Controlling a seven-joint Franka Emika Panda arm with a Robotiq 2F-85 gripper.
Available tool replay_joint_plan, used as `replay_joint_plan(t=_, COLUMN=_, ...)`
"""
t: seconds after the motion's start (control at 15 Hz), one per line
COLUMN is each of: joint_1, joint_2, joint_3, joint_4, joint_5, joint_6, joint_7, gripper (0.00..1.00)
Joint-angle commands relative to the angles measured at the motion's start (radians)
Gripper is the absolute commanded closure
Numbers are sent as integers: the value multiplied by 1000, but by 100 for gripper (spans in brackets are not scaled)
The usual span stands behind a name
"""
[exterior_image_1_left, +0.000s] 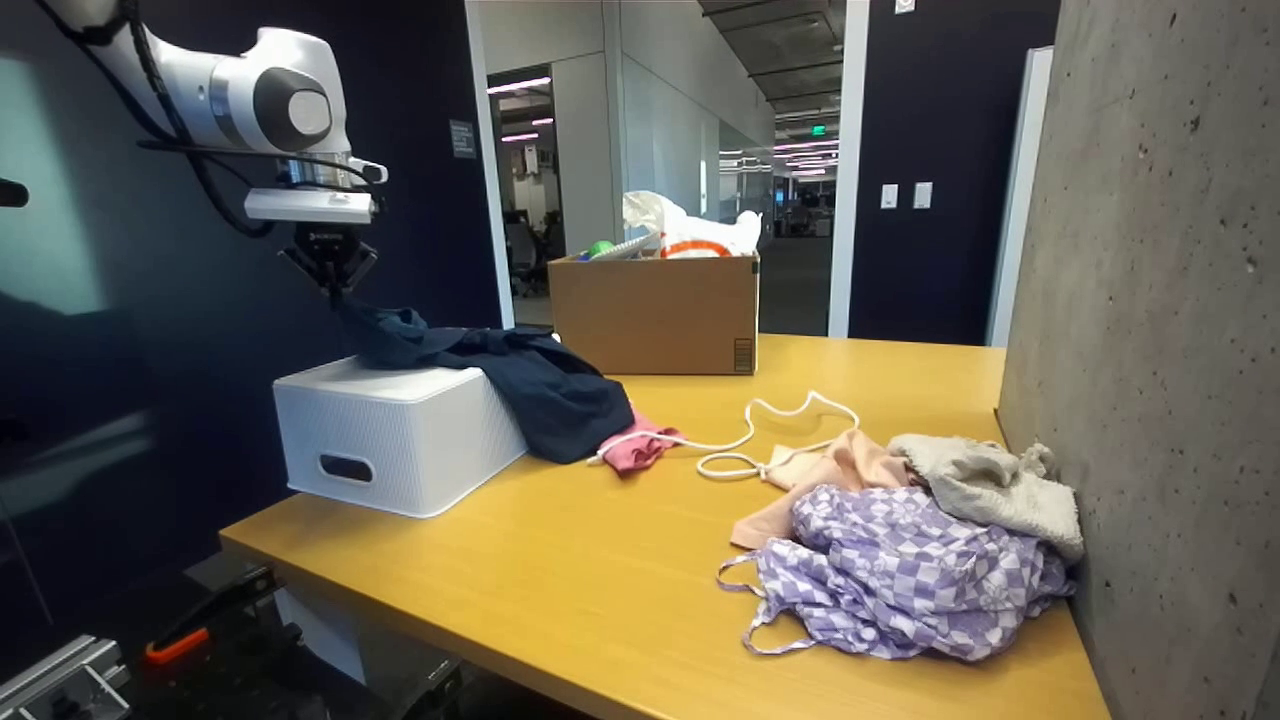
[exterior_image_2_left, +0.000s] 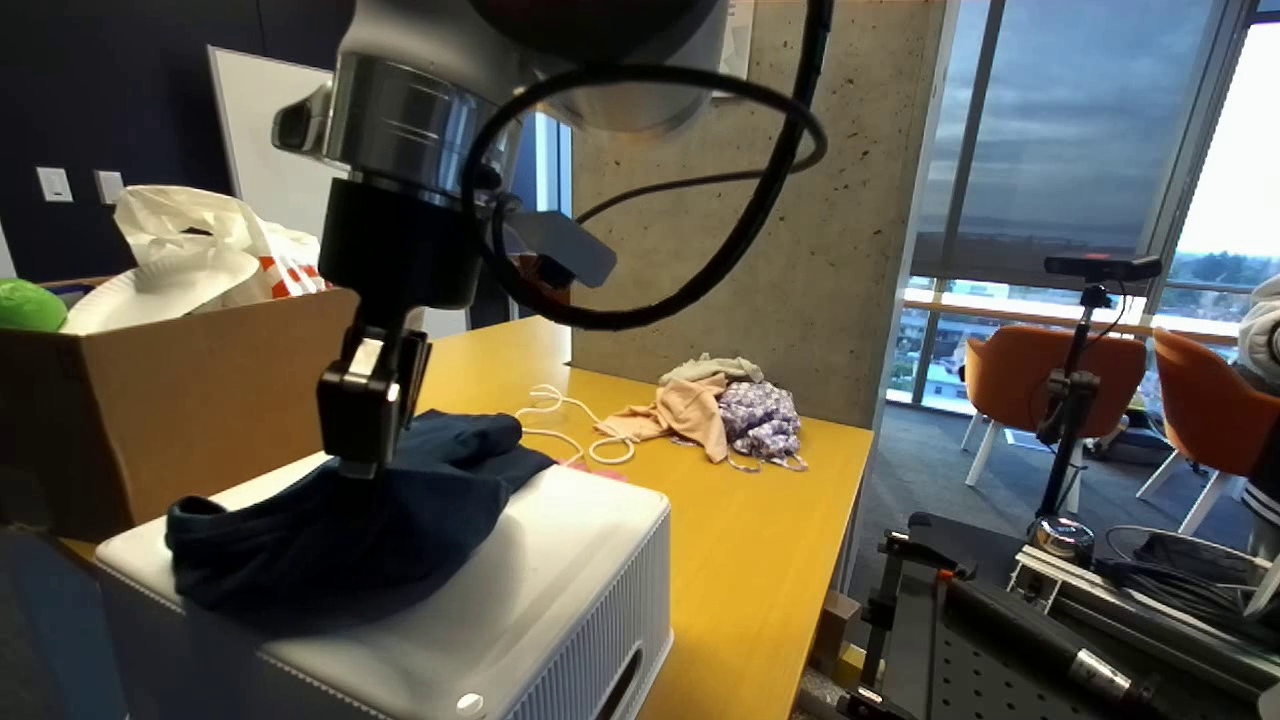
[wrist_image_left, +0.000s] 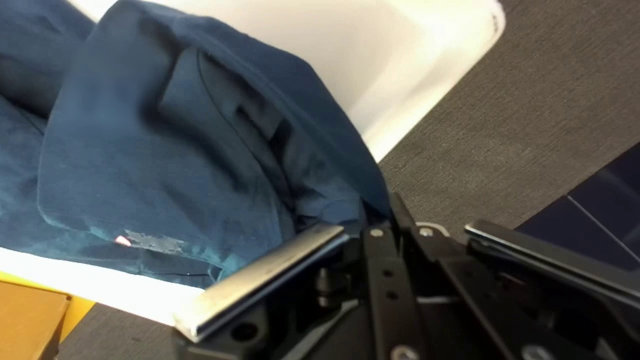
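Fabric (exterior_image_1_left: 545, 383), navy and rumpled, is lying draped over the white box (exterior_image_1_left: 455, 440) and hanging down its side by the pink cloth (exterior_image_1_left: 636, 455). My gripper (exterior_image_1_left: 336, 292) is pinching one raised edge, its jaws pressing together on it. I am judging the grasp as made but the fabric as mostly unlifted, since its bulk is resting on the box. Well apart, the purple checked garment (exterior_image_1_left: 910, 580) is lying just beside the concrete wall (exterior_image_1_left: 1150, 350), and I am not touching it.

Smooth, matt cloth garment (exterior_image_1_left: 545, 380)
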Motion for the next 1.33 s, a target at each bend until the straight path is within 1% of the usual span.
replay_joint_plan(t=0.0, joint_1=56, joint_2=-84, joint_3=19, joint_4=-30, joint_5=-3, joint_6=-85, joint_7=91, gripper=99)
replay_joint_plan(t=0.27, joint_1=127, joint_2=-121, joint_3=44, joint_4=-16, joint_5=-5, joint_6=-152, joint_7=191, gripper=99)
replay_joint_plan(t=0.33, joint_1=138, joint_2=-126, joint_3=43, joint_4=-19, joint_5=-7, joint_6=-158, joint_7=216, gripper=71)
replay_joint_plan(t=0.4, joint_1=143, joint_2=-135, joint_3=42, joint_4=-29, joint_5=-2, joint_6=-163, joint_7=233, gripper=70)
replay_joint_plan(t=0.6, joint_1=143, joint_2=-157, joint_3=38, joint_4=-54, joint_5=8, joint_6=-167, joint_7=267, gripper=50)
replay_joint_plan(t=0.8, joint_1=135, joint_2=-179, joint_3=32, joint_4=-80, joint_5=0, joint_6=-175, joint_7=277, gripper=27)
replay_joint_plan(t=0.87, joint_1=131, joint_2=-191, joint_3=27, joint_4=-90, joint_5=-7, joint_6=-178, joint_7=278, gripper=20)
replay_joint_plan(t=1.0, joint_1=118, joint_2=-238, joint_3=14, joint_4=-118, joint_5=-6, joint_6=-191, joint_7=298, gripper=5)
replay_joint_plan(t=1.07, joint_1=107, joint_2=-273, joint_3=6, joint_4=-137, joint_5=-1, joint_6=-199, joint_7=317, gripper=1)
replay_joint_plan(t=1.27, joint_1=69, joint_2=-388, joint_3=-24, joint_4=-216, joint_5=-3, joint_6=-211, joint_7=369, gripper=0)
